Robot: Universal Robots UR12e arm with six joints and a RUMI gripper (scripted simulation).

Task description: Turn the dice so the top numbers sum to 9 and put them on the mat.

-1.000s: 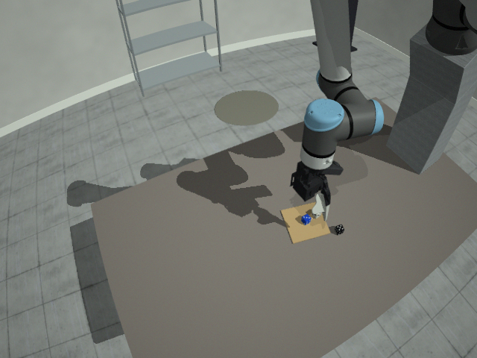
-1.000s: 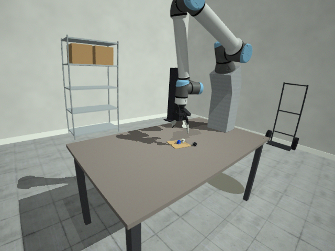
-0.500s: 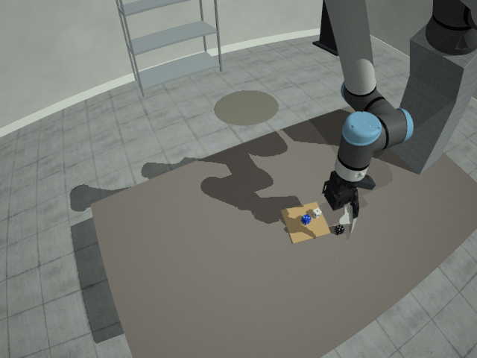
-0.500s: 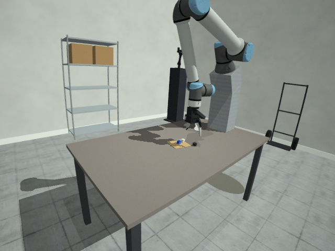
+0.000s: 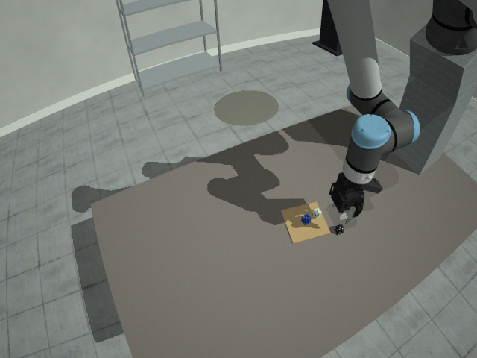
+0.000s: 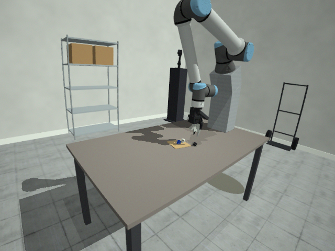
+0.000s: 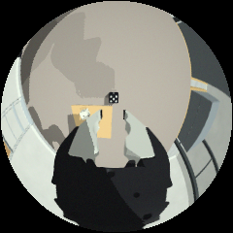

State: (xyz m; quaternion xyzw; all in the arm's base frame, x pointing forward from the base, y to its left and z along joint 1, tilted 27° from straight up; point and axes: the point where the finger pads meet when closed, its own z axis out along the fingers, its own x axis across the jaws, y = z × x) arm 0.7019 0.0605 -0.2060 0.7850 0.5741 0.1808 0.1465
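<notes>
The orange mat (image 5: 304,234) (image 6: 177,146) (image 7: 107,127) lies on the table. A blue die (image 5: 305,219) (image 6: 178,141) and a white die (image 5: 316,212) (image 6: 182,140) (image 7: 84,114) sit on it, close together. The blue die is hidden in the wrist view, and the white die's top number is too small to read. A black die (image 5: 339,229) (image 6: 194,144) (image 7: 114,97) sits on the table just off one mat corner; its top appears to show five. My gripper (image 5: 343,220) (image 6: 196,134) (image 7: 113,110) is partly open and empty, above the table near the black die.
The brown table (image 5: 215,277) (image 6: 140,172) extends around the mat. The grey robot pedestal (image 5: 431,115) (image 6: 223,105) stands at the table's far edge. A metal shelf (image 5: 175,37) (image 6: 91,87) and a hand truck (image 6: 289,112) stand away from the table.
</notes>
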